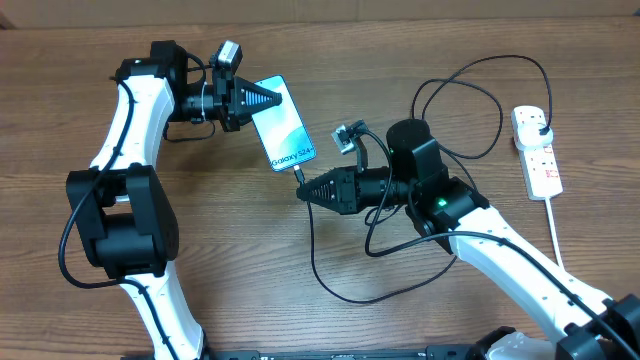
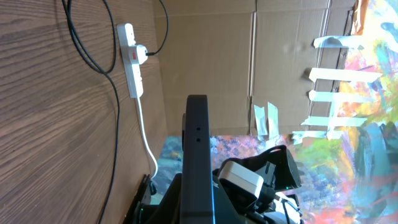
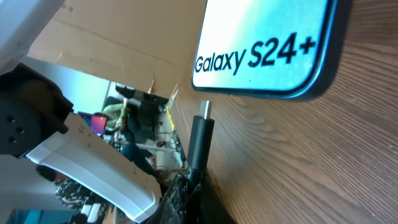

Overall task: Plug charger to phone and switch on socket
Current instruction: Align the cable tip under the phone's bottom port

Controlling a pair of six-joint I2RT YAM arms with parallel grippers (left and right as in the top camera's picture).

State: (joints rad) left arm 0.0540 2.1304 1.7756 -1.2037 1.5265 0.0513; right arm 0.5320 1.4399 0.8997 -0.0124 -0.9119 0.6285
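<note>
R: my right gripper [image 1: 302,190] clenched on the charger [image 3: 199,143] tip, just short of the phone [image 1: 282,125] | L: left gripper [image 1: 276,100] clamps phone's far end, above mid-surface [image 1: 250,250] | RISK: tip looks slightly off-line; pushing may skid phone or bend tip | socket [image 1: 536,150] at right edge

Wood-grain table [image 1: 330,40]. On it: socket [image 1: 540,150] plus white cord [image 1: 555,235], well behind the right gripper [image 1: 301,190] jaws; charger [image 1: 312,245] loops behind and beside them. Phone [image 1: 283,127] sits between both jaw sets, held in the left gripper [image 1: 277,100], clear of the wood.
</note>
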